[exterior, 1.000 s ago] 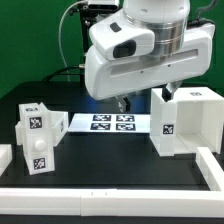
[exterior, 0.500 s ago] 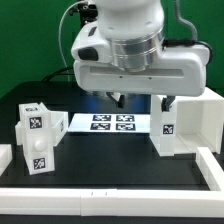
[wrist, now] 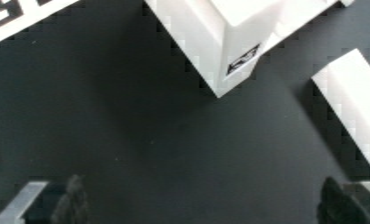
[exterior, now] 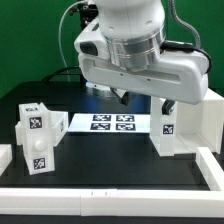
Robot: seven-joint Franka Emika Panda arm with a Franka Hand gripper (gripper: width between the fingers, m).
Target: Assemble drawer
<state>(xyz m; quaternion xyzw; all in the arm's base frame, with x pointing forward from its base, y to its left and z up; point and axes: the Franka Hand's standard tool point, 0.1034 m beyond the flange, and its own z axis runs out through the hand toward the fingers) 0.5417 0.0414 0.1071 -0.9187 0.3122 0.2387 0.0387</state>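
Observation:
The drawer's large white casing (exterior: 186,126) stands at the exterior view's right, with a tag on its near side. Two small white tray boxes (exterior: 37,120) (exterior: 38,153) with tags stand at the left. My gripper (exterior: 140,100) hangs above the table in front of the marker board (exterior: 112,123), just left of the casing. In the wrist view the gripper (wrist: 200,205) is open wide, its dark fingertips (wrist: 54,200) far apart with only black table between them. A tagged corner of the casing (wrist: 226,40) shows ahead of the fingers; it is not touched.
A low white rim (exterior: 110,196) runs along the table's front edge and a white block (exterior: 5,157) sits at the far left. A corner of the marker board (wrist: 11,14) shows in the wrist view. Another white part (wrist: 352,88) lies near the gripper's side.
The arm's hand has turned in place over the last second. The gripper stays open and empty. No part has moved.

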